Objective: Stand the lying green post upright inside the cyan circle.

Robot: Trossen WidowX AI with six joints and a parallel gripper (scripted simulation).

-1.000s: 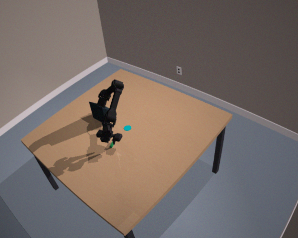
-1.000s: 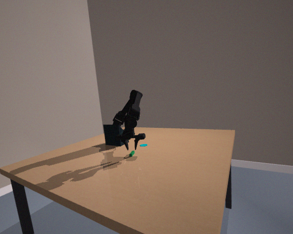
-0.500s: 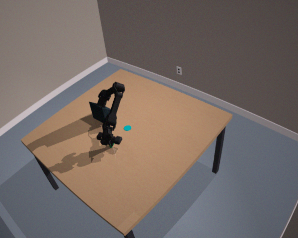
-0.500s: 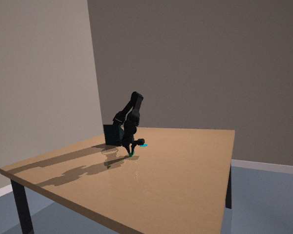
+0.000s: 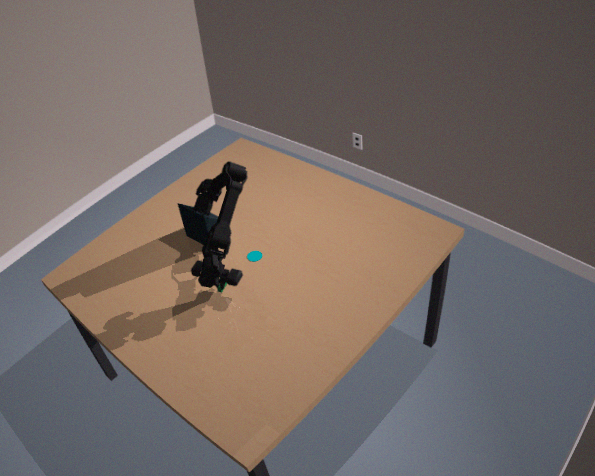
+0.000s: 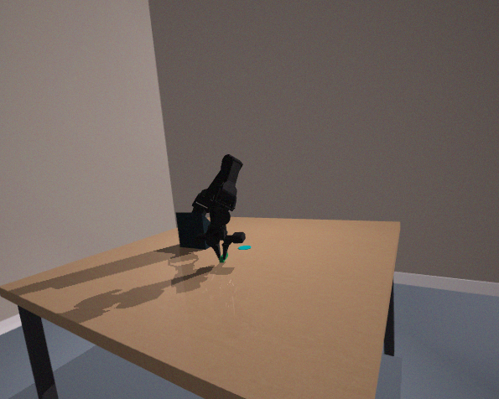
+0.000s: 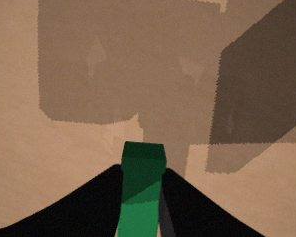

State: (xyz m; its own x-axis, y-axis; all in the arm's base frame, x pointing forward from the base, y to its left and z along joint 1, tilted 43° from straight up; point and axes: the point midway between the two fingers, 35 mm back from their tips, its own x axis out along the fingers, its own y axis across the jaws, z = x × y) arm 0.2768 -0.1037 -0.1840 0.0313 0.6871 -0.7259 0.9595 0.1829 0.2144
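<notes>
Wrist view shows you the green post [image 5: 219,288] [image 6: 222,258] [image 7: 140,199] pinched between the fingertips of your claw [image 5: 220,286] [image 6: 221,260] [image 7: 142,175], one black finger against each long side. Its long axis runs back from its dark end face, just ahead of the tips, toward the claw's body, across the line of the squeeze. The post looks to be lying at table level, though the outer views are too small to settle whether its underside touches. It is a straight, square-edged bar, smooth and flat in colour.

Off to one side of the claw, nearer the far wall, lies the cyan circle [image 5: 254,256] [image 6: 244,247], a thin, flat disc. Your next move likely calls for a lift, then a wrist pitch to bring that axis vertical over it. The tan tabletop [image 5: 312,286] [image 6: 309,300] [image 7: 12,74] has a faint grain and a slight sheen.
</notes>
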